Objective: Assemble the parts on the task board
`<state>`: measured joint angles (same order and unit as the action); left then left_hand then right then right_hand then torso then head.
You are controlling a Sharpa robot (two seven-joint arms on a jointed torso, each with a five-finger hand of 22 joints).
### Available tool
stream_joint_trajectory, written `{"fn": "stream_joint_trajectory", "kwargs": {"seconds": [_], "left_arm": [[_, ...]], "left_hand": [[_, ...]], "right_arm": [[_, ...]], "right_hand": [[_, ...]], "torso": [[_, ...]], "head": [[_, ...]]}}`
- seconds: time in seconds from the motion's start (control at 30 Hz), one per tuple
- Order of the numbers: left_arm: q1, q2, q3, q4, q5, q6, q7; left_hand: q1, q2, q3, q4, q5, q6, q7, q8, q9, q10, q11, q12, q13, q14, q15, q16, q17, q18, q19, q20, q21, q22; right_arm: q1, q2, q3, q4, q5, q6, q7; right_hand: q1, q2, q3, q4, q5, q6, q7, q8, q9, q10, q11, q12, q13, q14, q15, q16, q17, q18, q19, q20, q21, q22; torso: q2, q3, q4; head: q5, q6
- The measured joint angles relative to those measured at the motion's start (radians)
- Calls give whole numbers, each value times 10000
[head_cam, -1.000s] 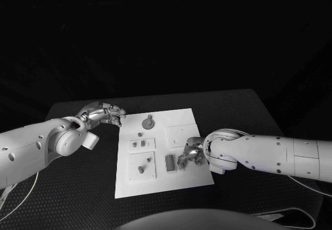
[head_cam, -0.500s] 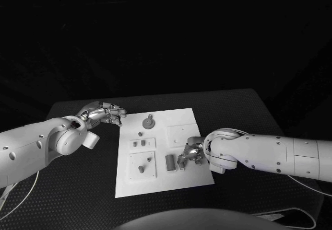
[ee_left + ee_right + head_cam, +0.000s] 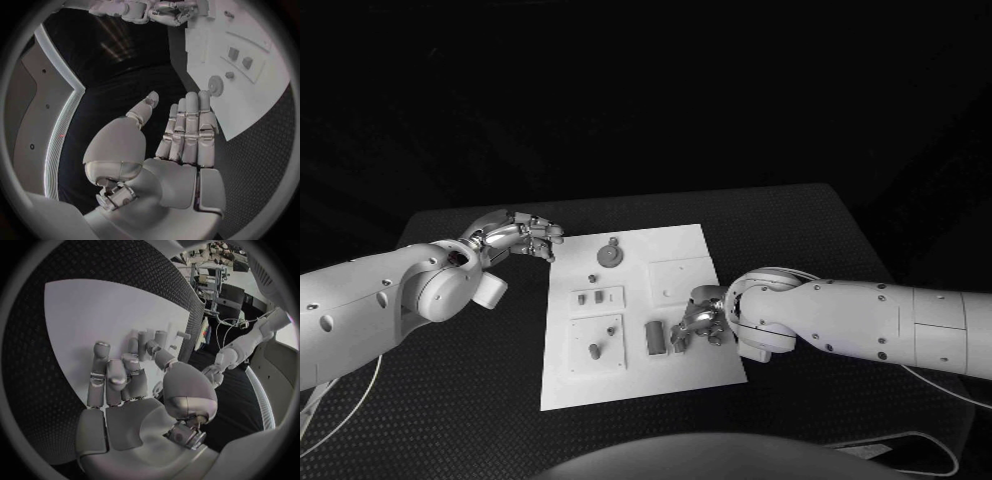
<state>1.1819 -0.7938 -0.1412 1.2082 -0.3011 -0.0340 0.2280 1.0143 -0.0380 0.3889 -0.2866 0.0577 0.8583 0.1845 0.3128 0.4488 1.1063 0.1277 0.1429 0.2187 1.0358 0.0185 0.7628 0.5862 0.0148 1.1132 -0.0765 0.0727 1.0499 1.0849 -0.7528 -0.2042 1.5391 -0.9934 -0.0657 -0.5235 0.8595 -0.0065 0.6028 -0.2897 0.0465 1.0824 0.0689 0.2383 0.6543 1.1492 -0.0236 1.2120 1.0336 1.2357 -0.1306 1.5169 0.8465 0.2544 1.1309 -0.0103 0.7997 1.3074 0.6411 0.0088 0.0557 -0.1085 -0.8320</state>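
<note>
Black textured table [image 3: 776,215] is carrying the task board [image 3: 668,245] at its centre. Right hand [image 3: 698,322] is working over the board's right edge beside an upright part [image 3: 653,338]; whether it is gripping anything I cannot tell. Left hand [image 3: 516,238] is idling open off the board's far-left corner. Judgement: seating step; next move needs fine alignment. Recessed plates are holding small pieces [image 3: 594,352].

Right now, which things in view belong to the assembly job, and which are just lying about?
Part of the job:
white board
gear
upright bar
small peg
right hand, over the board
left hand, off the board's far corner

Just there:
black table
</note>
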Motion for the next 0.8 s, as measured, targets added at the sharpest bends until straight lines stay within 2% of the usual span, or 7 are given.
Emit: {"fn": "stream_joint_trajectory", "kwargs": {"seconds": [0.53, 0.63, 0.8], "left_arm": [[0, 7, 0, -3, -3, 0, -3], [0, 7, 0, -3, -3, 0, -4], [0, 3, 0, -3, -4, 0, -9]], "left_hand": [[0, 0, 0, 0, 0, 0, 0, 0, 0, 0, 0, 0, 0, 0, 0, 0, 8, 1, 0, 0, 0, 1], [0, 0, 0, 0, 0, 0, 0, 0, 0, 0, 0, 0, 0, 0, 0, 0, 8, 0, 0, 0, 0, 1], [0, 0, 0, 0, 0, 0, 0, 0, 0, 0, 0, 0, 0, 0, 0, 0, 7, 0, 0, 0, 0, 1]], "right_arm": [[-3, -2, 2, 25, 0, 22, -32], [-4, 7, 1, 21, -1, 21, -32], [-7, 21, -1, 22, -1, 41, -28]], "right_hand": [[-38, 38, 0, 0, -1, -8, 8, -1, 1, 0, 0, -39, 1, -17, 21, 0, -31, -13, -1, 1, 0, 0], [-81, -5, 0, 0, -1, -8, 8, -1, 5, 0, 0, -39, 1, -18, 25, 0, -43, -21, -1, 1, 0, 0], [-280, -205, 3, 0, 0, -9, 9, -37, -27, -1, -1, -38, 1, -28, 37, -5, -85, -28, -1, 1, -39, 0]], "torso": [[0, 1, 1], [0, 1, 1], [1, -4, 3]], "head": [[3, -12], [3, -2], [3, 3]]}}
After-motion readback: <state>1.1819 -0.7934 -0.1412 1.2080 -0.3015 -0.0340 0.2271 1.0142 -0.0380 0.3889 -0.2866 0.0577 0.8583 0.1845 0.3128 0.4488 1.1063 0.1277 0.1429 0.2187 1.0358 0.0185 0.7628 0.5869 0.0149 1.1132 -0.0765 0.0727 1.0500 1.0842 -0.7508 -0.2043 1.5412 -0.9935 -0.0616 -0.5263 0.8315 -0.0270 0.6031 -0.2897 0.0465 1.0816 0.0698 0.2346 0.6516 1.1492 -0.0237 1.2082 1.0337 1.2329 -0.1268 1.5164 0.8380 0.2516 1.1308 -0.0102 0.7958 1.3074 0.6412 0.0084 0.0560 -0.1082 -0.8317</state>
